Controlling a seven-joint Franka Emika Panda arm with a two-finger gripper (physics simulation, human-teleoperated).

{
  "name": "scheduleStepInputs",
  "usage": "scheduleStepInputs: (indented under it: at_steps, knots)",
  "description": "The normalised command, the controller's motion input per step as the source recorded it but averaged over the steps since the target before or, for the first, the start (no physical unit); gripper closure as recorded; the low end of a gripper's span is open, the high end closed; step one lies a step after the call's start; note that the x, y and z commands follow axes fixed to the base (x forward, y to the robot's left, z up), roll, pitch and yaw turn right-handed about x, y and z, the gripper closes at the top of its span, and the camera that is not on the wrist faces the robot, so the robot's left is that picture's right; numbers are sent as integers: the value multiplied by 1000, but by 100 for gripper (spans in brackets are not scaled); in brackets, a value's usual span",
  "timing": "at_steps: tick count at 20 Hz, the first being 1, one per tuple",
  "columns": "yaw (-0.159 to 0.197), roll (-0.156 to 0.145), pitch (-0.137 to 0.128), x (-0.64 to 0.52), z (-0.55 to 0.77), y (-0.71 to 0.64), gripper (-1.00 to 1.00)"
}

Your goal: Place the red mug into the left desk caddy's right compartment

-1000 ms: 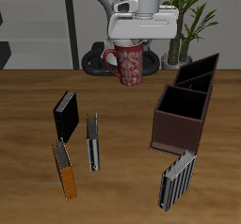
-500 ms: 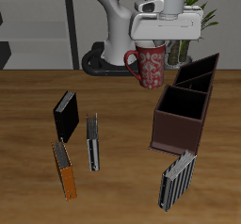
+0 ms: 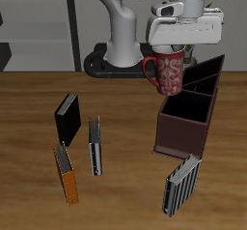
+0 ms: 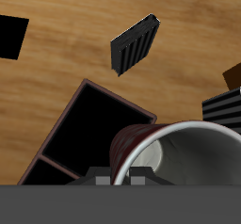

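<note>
One mug (image 3: pixel 168 71) clamped in my pincer (image 3: pixel 175 46), hanging mid-air; brown caddy (image 3: pixel 185 123) just below, slightly forward.

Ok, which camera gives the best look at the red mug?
The exterior view: it shows the red mug whole, handle and speckled side, held in the hand above the table. The wrist view catches only its rim and whitish inside from close up.
</note>
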Motion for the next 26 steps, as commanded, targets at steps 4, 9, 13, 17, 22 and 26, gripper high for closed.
scheduleStepInputs:
  at_steps: [4,9,13,17,22,26]
  knots:
    - [22,15,15,149,-88,185,100]
    - [-5,14,24,109,-150,191,100]
    - [29,27,10,38,-129,217,100]
    - [7,18,26,118,-194,162,100]
    - [-6,5,24,81,-163,6,100]
    - [18,19,43,113,-294,56,100]
